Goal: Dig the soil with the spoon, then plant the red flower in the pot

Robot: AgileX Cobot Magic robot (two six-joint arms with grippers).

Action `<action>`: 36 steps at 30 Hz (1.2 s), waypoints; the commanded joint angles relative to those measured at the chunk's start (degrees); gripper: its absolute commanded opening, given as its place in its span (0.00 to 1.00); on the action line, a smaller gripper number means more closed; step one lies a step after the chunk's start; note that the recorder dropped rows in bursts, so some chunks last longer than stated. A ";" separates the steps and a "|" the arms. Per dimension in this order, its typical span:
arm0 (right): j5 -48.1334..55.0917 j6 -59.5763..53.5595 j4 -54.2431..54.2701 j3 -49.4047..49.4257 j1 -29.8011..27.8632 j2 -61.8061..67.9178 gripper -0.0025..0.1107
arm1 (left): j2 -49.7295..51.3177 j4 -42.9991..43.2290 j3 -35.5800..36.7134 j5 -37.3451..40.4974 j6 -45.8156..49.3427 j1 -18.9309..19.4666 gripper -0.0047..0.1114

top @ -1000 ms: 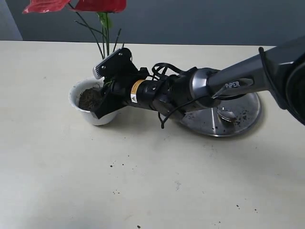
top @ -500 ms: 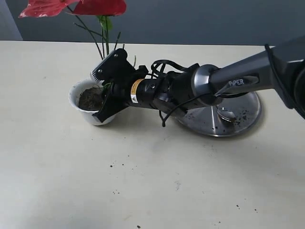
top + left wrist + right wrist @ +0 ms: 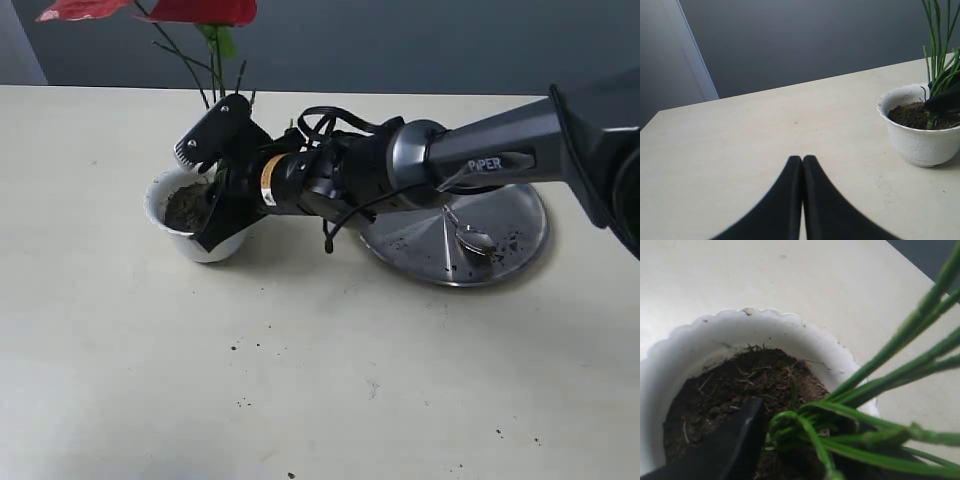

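Observation:
The small white scalloped pot (image 3: 175, 232) stands on the left of the table with dark soil (image 3: 185, 207) in it. My right gripper (image 3: 215, 203) reaches across to it and is part open around the green stems of the red flower (image 3: 205, 10), whose stem ends (image 3: 800, 427) sit in the soil (image 3: 715, 395) inside the pot (image 3: 755, 325). A black finger (image 3: 737, 442) rests beside the stems. The silver spoon (image 3: 468, 236) lies on the steel plate. My left gripper (image 3: 802, 160) is shut and empty, high over the table; it sees the pot (image 3: 920, 142) and stems (image 3: 937, 50).
A wide round steel plate (image 3: 520, 215) with soil crumbs lies to the right, partly under the right arm (image 3: 470, 160). Loose crumbs of soil (image 3: 243, 402) dot the table in front. A dark wall rises behind the table's far edge.
The right gripper has shifted a little to the left over the pot, and the flower's red petals have leaned left with it. The spoon and plate have not moved.

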 commanded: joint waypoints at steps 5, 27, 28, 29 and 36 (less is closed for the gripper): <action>10.62 0.11 -0.81 0.79 1.83 2.47 0.43 | -0.24 -0.25 0.11 -0.34 -0.28 -0.09 0.04; 17.36 0.11 -0.51 0.22 2.23 -1.58 0.43 | -0.24 -0.25 0.11 -0.34 -0.28 -0.09 0.04; 17.94 0.11 -0.51 0.22 2.23 -1.79 0.43 | -0.24 -0.25 0.11 -0.34 -0.28 -0.09 0.04; 18.36 0.11 -0.51 0.22 2.23 -2.04 0.43 | -0.24 -0.25 0.11 -0.34 -0.28 -0.09 0.04; 15.40 0.11 -0.51 0.11 2.23 -2.98 0.43 | -0.24 -0.25 0.11 -0.34 -0.28 -0.09 0.04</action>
